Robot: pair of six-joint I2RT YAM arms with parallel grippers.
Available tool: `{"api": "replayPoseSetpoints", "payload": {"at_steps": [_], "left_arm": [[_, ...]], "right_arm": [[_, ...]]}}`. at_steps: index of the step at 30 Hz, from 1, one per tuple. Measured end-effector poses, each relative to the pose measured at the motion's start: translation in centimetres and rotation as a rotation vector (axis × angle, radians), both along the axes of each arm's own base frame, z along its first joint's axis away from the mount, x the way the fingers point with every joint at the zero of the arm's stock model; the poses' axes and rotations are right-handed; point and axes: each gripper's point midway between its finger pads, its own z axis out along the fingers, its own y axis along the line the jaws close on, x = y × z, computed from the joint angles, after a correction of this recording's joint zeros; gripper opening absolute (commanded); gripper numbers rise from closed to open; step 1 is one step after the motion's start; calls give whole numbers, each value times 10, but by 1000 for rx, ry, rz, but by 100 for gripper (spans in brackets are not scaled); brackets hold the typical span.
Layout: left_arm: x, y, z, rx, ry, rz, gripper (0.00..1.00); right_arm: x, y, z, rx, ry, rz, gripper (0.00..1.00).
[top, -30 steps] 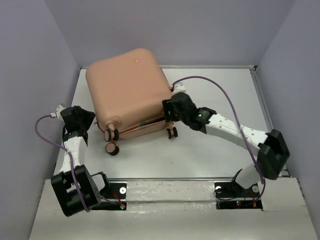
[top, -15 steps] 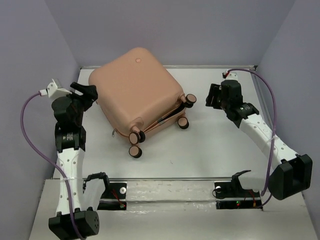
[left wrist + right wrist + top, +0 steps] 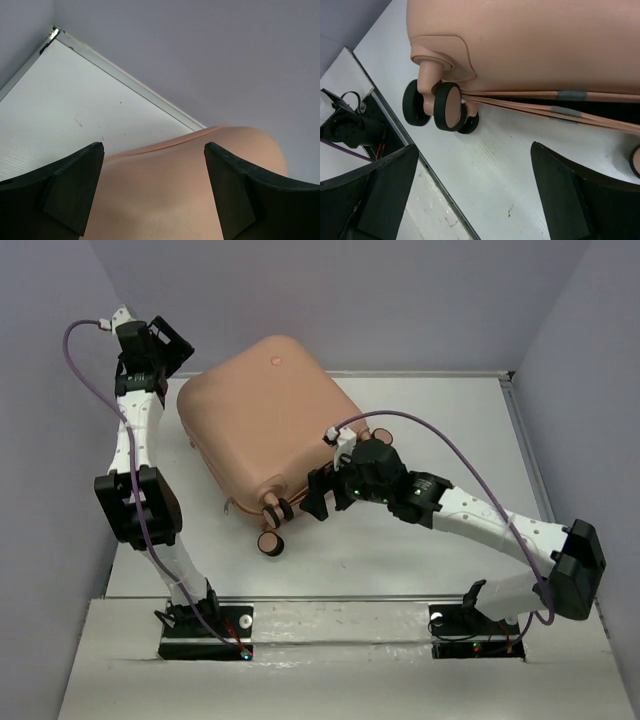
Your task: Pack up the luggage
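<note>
The peach-pink luggage [image 3: 265, 430] lies flat on the white table [image 3: 440, 420], turned diagonally, with its round dot [image 3: 275, 361] at the far side and its caster wheels [image 3: 272, 525] towards me. My left gripper [image 3: 165, 344] is open and empty, high at the luggage's far left corner; the left wrist view shows the shell [image 3: 165, 195] between my open fingers [image 3: 75, 185]. My right gripper [image 3: 320, 495] is open and empty at the luggage's near edge, beside the wheels [image 3: 445, 106]. In the right wrist view the shells' seam [image 3: 560, 100] shows a narrow dark gap.
Grey walls close in the table on three sides. A metal rail [image 3: 330, 597] runs along the near edge, with the arm bases in front of it. An arm base with cables [image 3: 345, 125] shows in the right wrist view. Purple cables trail from both arms.
My left arm has risen and reached to the luggage's far left corner. My right arm has swung from the right side to the luggage's near edge by the wheels. The luggage has barely moved.
</note>
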Motion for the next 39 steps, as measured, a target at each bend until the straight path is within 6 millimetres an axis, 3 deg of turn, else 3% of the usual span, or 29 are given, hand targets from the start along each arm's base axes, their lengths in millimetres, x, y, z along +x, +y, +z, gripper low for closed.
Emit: {"api": "replayPoseSetpoints", "payload": {"at_steps": [2,6,9,15,18,20,22,23,26,30,33,36,39], "left_arm": [[17,3,-17,1,37,-6,93],[24,2,-38,-12,95,-16,93],[27,1,-26,-12,73,-26,93],[32,0,-12,-6,27,-37,93],[32,0,-11,1,25,-38,93],[32,1,-12,5,24,-39,94],[33,1,-16,7,27,-40,93],[32,1,-19,6,33,-40,93],[31,0,-32,2,57,-41,93],[28,0,-46,-3,87,-41,93],[27,0,-52,-3,98,-42,93],[26,0,-56,-3,106,-43,93],[18,-2,-66,-4,129,-45,94]], "right_arm": [[-4,21,-7,-24,2,55,100],[4,62,-15,-66,-6,115,100],[13,88,-26,-106,-1,143,100],[-1,119,-63,-221,53,204,100],[-10,126,-85,-294,60,213,90],[-11,129,-82,-306,37,202,65],[-4,127,-84,-327,12,165,49],[-1,126,-85,-335,6,148,29],[-1,122,-88,-362,3,85,7],[5,113,-91,-404,-27,32,7],[9,96,-90,-419,-59,-5,7],[11,61,-84,-433,-70,-38,7],[20,-1,-80,-450,-58,-92,7]]}}
